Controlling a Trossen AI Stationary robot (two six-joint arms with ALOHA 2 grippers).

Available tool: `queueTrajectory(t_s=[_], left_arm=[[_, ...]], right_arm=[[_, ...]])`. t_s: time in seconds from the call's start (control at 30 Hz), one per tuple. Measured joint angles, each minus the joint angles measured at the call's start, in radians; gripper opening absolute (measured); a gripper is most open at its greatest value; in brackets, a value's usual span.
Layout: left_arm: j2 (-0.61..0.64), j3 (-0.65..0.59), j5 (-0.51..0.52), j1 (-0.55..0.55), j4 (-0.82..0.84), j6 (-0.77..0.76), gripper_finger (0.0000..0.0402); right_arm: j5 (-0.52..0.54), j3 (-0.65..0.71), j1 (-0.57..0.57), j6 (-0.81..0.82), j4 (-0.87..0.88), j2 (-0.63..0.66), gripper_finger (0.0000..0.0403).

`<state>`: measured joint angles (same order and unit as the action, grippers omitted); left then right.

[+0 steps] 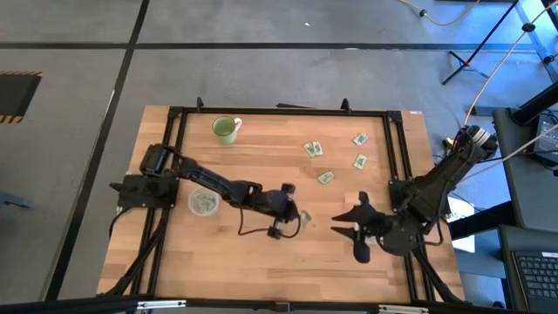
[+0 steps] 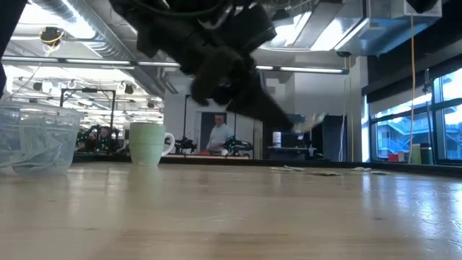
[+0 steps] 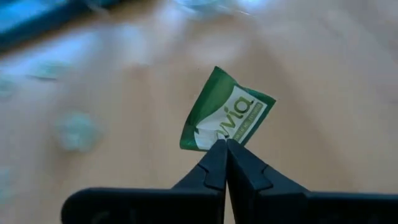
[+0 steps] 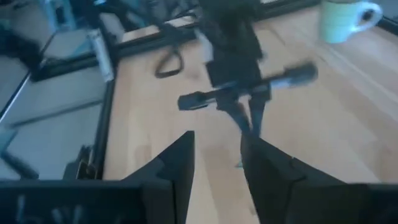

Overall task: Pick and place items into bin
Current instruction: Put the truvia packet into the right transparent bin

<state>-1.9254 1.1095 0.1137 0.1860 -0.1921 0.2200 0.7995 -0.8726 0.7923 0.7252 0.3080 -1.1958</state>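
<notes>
My left gripper (image 1: 299, 216) hangs over the middle of the table, shut on a small green-and-white packet (image 3: 227, 118). A few more packets (image 1: 325, 177) lie flat on the wood toward the far right. The bin, a clear round tub (image 1: 205, 202) with packets inside, stands under the left arm's forearm; in the low view the bin (image 2: 36, 137) is at the left. My right gripper (image 4: 214, 158) hovers open at the near right, nothing between its fingers, pointing toward the left gripper (image 4: 249, 93). My left gripper pinches the packet by one edge (image 3: 219, 140) between the very tips of its two fingers. The fingers slant downward from the table's left. The packet sticks out beyond the fingertips, tilted, lifted clear of the table.
A light-green mug (image 1: 227, 129) stands at the far left of the table, also seen in the low view as the mug (image 2: 148, 143). A black frame (image 1: 279, 110) runs around the table's edges. Bare wood lies between the two grippers and along the near edge.
</notes>
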Motion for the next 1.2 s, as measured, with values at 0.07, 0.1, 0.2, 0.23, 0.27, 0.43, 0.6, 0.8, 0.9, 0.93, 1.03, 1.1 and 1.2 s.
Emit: queueTrajectory(t_s=[0.07, 0.1, 0.2, 0.23, 0.27, 0.43, 0.6, 0.8, 0.9, 0.93, 1.03, 1.1, 1.2], left_arm=[[0.017, 0.001, 0.117, 0.001, -0.021, 0.038, 0.0002], [0.024, 0.001, 0.184, 0.002, -0.027, 0.056, 0.0002], [0.027, 0.001, 0.376, 0.008, -0.057, 0.122, 0.0002], [0.027, 0.001, 0.437, 0.009, -0.072, 0.152, 0.0002], [0.027, 0.001, 0.488, 0.009, -0.093, 0.185, 0.0002], [0.022, 0.002, 0.616, 0.020, -0.151, 0.313, 0.0002], [0.022, 0.002, 0.649, 0.031, -0.180, 0.387, 0.0002], [0.023, 0.002, 0.648, 0.035, -0.175, 0.410, 0.0002], [0.023, 0.002, 0.647, 0.037, -0.175, 0.422, 0.0002], [0.023, 0.002, 0.646, 0.037, -0.175, 0.422, 0.0002], [0.023, 0.002, 0.645, 0.038, -0.176, 0.422, 0.0002], [0.023, 0.002, 0.644, 0.038, -0.177, 0.422, 0.0002], [0.023, 0.003, 0.644, 0.038, -0.178, 0.422, 0.0002]], right_arm=[[0.022, 0.012, -0.027, 0.030, -0.001, -0.002, 0.0133], [0.039, 0.022, -0.040, 0.029, 0.001, -0.006, 0.0133], [0.073, 0.048, -0.081, 0.026, 0.007, -0.028, 0.0133], [0.082, 0.052, -0.095, 0.026, 0.004, -0.038, 0.0133], [0.090, 0.057, -0.107, 0.026, 0.002, -0.049, 0.0133], [0.110, 0.062, -0.183, 0.021, -0.003, -0.121, 0.0133], [0.110, 0.062, -0.268, 0.093, -0.031, -0.179, 0.0133], [0.107, 0.062, -0.348, 0.194, -0.068, -0.191, 0.0133], [0.085, 0.062, -0.371, 0.213, -0.081, -0.191, 0.0133], [0.073, 0.062, -0.378, 0.213, -0.084, -0.191, 0.0133], [0.029, 0.062, -0.396, 0.213, -0.102, -0.191, 0.0133], [0.006, 0.062, -0.407, 0.213, -0.121, -0.191, 0.0133], [-0.038, 0.062, -0.423, 0.213, -0.137, -0.191, 0.0133]])
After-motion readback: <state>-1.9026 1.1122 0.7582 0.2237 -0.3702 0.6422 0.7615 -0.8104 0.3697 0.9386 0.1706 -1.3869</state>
